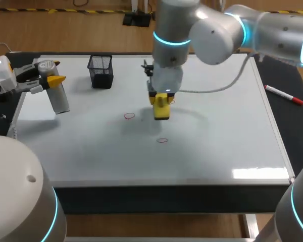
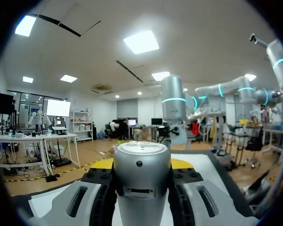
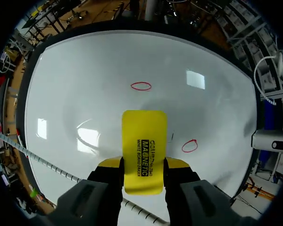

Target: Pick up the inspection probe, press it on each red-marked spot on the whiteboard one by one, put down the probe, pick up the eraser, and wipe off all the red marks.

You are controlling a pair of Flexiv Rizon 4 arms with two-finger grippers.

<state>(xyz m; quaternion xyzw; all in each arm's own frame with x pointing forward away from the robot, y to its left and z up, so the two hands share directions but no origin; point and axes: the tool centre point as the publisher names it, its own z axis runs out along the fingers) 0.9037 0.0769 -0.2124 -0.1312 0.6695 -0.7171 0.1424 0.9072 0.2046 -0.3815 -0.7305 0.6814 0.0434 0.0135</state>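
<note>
The right gripper (image 3: 144, 164) clamps the yellow eraser (image 3: 144, 136) near the whiteboard's (image 1: 217, 146) middle, with red marks (image 3: 141, 86) close by. The left gripper (image 1: 53, 72) grips the inspection probe (image 1: 60, 101) at the whiteboard's left edge. If the eraser lands tilted, it could smear or skip a ring
</note>
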